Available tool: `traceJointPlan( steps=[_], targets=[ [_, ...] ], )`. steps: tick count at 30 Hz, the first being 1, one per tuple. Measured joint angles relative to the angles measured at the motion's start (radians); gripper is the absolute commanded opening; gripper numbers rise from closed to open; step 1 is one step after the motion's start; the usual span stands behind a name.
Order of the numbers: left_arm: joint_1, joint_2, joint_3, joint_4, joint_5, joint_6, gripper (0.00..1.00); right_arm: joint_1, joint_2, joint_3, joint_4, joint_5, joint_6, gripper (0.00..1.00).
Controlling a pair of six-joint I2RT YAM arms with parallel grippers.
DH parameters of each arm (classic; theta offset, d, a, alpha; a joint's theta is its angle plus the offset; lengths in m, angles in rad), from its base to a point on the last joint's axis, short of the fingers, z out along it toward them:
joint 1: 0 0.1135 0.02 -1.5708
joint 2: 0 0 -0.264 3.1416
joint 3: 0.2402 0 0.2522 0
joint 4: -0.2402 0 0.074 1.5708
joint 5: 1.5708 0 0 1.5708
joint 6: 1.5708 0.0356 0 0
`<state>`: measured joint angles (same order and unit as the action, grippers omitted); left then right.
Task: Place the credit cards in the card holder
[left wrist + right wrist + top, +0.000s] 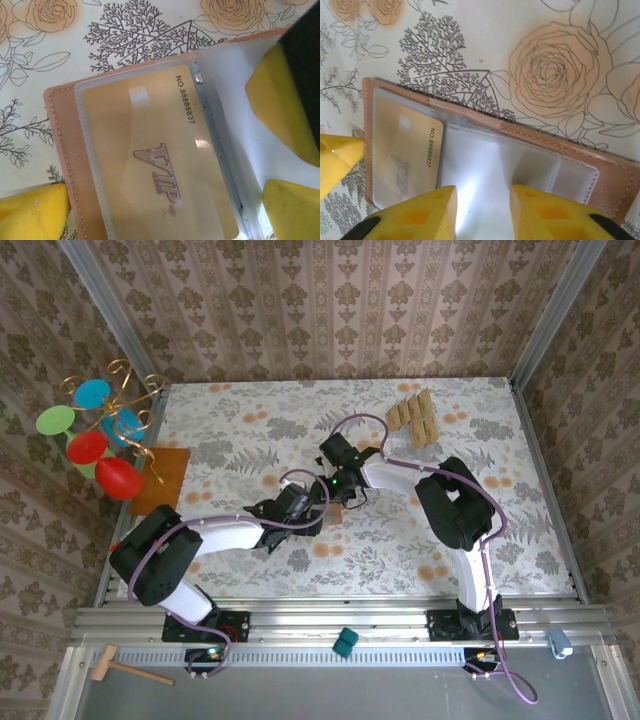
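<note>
Left wrist cam first: the card holder (59,150) lies open on the flowery table top (150,30). There's already a gold VIP card (150,165) tucked in the clear pocket on its left half. The left gripper (165,195) is spread wide with nothing in it. One yellow pad (30,212) sits right at the holder's left edge and the other pad (295,210) is down on the clear plastic to the right of the card, so my guess is it's just pinning the thing flat. Another yellow finger (287,115), from the other arm, sits over the holder's right half. Right wrist cam: the right gripper (482,192) has its fingers parted a bit. Both tips are down on the empty sleeve (485,155) just right of the loaded card, with nothing pinched between them as far as I can see. Top cam: both grippers meet over the holder, and the rest of the credit cards (412,418) are fanned out in a row well away from it, up and to the right. So I'd say one card is in and we're between cards. The next move calls for one arm to hold the holder open while the other goes to that row and lifts out a single thin card, which looks fiddly with them leaning in a rack.
</note>
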<state>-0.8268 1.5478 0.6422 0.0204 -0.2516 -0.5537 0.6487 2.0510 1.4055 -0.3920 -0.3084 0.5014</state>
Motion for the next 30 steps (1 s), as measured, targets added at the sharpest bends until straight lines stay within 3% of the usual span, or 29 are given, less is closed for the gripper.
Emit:
traceJointPlan(
  steps=[10, 30],
  targets=[
    [-0.005, 0.0, -0.014, 0.026, -0.018, -0.002, 1.0, -0.024, -0.01, 0.005, 0.002, -0.011, 0.004, 0.52],
    [-0.01, 0.002, -0.021, 0.038, -0.027, -0.008, 1.0, -0.035, -0.053, -0.097, 0.081, -0.023, 0.049, 0.54]
  ],
)
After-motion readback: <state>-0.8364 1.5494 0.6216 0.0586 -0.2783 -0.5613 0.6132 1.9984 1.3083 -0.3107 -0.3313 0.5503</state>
